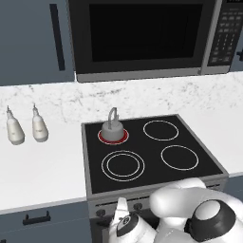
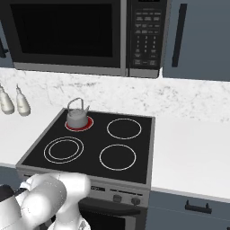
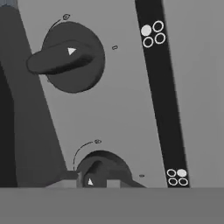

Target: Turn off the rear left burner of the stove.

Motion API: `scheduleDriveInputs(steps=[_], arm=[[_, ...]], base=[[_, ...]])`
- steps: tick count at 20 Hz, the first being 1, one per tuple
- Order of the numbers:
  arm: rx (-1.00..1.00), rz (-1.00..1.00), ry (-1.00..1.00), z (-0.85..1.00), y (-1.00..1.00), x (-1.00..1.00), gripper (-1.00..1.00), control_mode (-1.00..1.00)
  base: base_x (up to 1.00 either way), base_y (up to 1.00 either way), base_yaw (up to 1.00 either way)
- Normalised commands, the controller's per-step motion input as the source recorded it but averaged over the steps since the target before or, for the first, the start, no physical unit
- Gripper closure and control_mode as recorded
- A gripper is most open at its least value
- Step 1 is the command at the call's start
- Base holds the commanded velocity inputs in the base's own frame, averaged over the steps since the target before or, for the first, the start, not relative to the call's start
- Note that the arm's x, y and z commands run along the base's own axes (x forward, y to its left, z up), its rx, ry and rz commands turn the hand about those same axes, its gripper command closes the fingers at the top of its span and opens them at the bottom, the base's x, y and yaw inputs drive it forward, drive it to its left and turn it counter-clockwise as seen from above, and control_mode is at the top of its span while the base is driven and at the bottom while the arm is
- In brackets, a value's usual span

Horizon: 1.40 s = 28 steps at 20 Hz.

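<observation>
Pincer (image 3: 97, 181) at the stove (image 1: 156, 182) front panel, fingertips closed on the lower knob (image 3: 101, 168), upper knob (image 3: 70, 57) bar lying across the hand view, rear left burner (image 1: 113, 136) ringed red under the grey kettle (image 1: 112, 126), counter (image 1: 38, 161) alongside.

Stove (image 1: 90, 161) set in counter (image 1: 42, 161), microwave (image 1: 142, 38) above. Kettle (image 1: 112, 126) on rear left burner (image 1: 124, 137). Two bottles (image 1: 26, 127) on counter left of stove. Knobs (image 2: 126, 199) along stove front, below cooktop.
</observation>
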Motion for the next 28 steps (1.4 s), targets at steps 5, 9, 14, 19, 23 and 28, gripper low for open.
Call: scheduleDriveInputs(steps=[5,9,14,19,23,28], arm=[[0.58,-0.22,0.11,0.42,-0.12,0.00,1.00,-1.00],[0.56,-0.27,0.07,0.34,-0.05,0.00,1.00,-1.00],[0.53,-0.30,0.04,0.34,-0.04,0.00,1.00,-1.00],[0.50,-0.35,0.02,0.32,-0.09,0.03,1.00,-1.00],[0.52,-0.39,0.03,0.33,-0.14,0.02,1.00,-1.00],[0.50,-0.41,0.02,0.23,-0.27,0.00,1.00,-1.00]], base=[[0.00,0.00,0.00],[0.00,0.00,0.00],[0.00,0.00,0.00],[0.00,0.00,0.00],[0.00,0.00,0.00],[0.00,0.00,0.00]])
